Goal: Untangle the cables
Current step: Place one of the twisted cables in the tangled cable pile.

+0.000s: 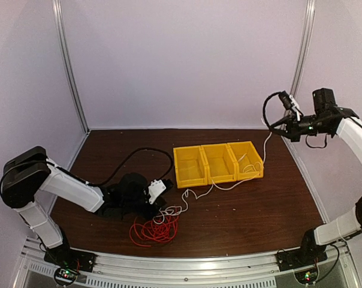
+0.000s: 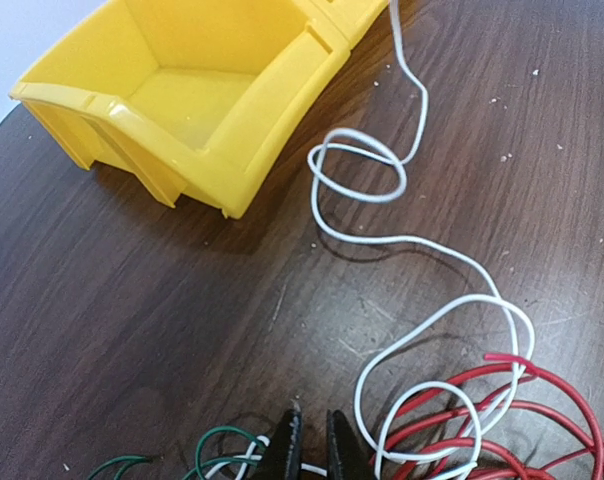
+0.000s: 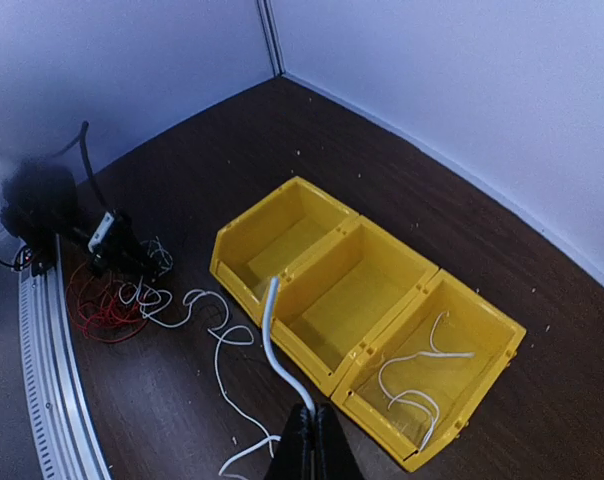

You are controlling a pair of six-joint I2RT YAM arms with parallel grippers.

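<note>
The red cable [image 1: 154, 231] lies in loose loops near the table's front, also in the left wrist view [image 2: 542, 400]. The white cable [image 1: 229, 185] runs from that pile across the table, past the front of the bins and up to my right gripper [image 1: 273, 126], held high and shut on it [image 3: 315, 440]. My left gripper [image 1: 161, 209] is low at the pile. Its fingers [image 2: 290, 448] are nearly closed, with a strand of white cable [image 2: 382, 240] crossing between them. A thin dark green cable [image 2: 222, 440] loops just left of them. No black task cable shows.
Three joined yellow bins [image 1: 190, 180] stand mid-table; the right one [image 3: 502, 330] holds white cable loops, the left one [image 2: 182, 170] is empty. A thick black arm cable [image 1: 139, 153] arcs behind my left arm. Walls enclose the back and sides.
</note>
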